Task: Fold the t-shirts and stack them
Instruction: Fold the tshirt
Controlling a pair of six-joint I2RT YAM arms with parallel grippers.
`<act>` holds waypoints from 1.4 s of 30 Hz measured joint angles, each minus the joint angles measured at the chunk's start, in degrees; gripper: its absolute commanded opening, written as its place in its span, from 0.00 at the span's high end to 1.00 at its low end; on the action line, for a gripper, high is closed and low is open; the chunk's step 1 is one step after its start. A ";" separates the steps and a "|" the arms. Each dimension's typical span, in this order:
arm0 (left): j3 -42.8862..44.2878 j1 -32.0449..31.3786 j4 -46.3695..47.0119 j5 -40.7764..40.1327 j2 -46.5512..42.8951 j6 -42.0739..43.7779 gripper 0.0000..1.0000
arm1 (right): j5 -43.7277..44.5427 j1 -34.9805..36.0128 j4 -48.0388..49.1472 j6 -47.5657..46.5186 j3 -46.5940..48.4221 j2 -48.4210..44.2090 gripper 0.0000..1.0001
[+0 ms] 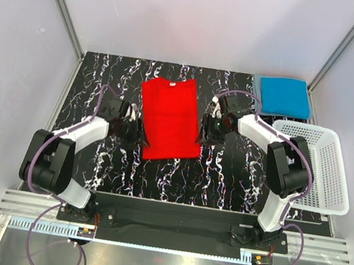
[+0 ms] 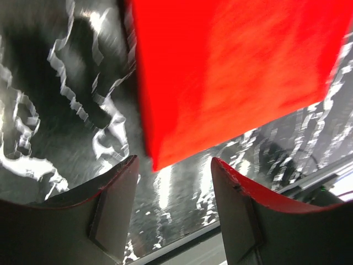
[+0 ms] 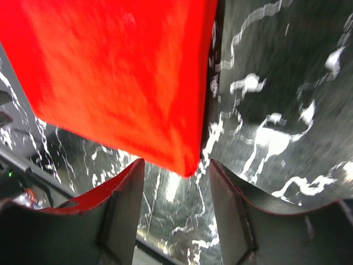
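Marbled surface (image 1: 97, 87): narrow-folded red t-shirt (image 1: 169, 115), left hand (image 1: 142, 135) and right hand (image 1: 202, 135) released beside its near corners, apparently for the next fold.

Spread t-shirt (image 1: 169, 118) between two end effectors
It lies mid-way on the surface (image 1: 224, 173); left end effector (image 1: 138, 132) at its left edge, right end effector (image 1: 205, 131) at its right; folded t-shirt (image 1: 284, 95) far right, basket (image 1: 339, 197) before it.

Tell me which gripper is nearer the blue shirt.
Right. The right gripper is beside the red shirt, on the side toward the blue shirt; the left gripper is across the red shirt, farther away.
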 measured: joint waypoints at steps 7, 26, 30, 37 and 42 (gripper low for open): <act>-11.08 -1.68 4.17 -1.57 -4.28 -2.73 0.40 | -2.14 0.00 0.94 1.25 -6.95 -0.83 0.56; -14.14 -1.70 13.75 -2.67 -3.23 -7.23 0.67 | -6.27 -1.20 9.79 2.47 -12.33 0.76 0.75; -14.08 -1.88 13.03 -3.82 -4.00 -7.17 0.54 | -6.34 -1.18 9.68 2.93 -12.87 -0.48 0.56; -13.75 -1.81 9.33 -5.16 -6.38 -6.23 0.48 | -3.54 -1.18 6.03 2.62 -12.50 -3.96 0.48; -13.46 -1.75 9.60 -4.35 -5.73 -6.01 0.47 | -3.82 -1.20 4.74 1.40 -9.49 -2.58 0.48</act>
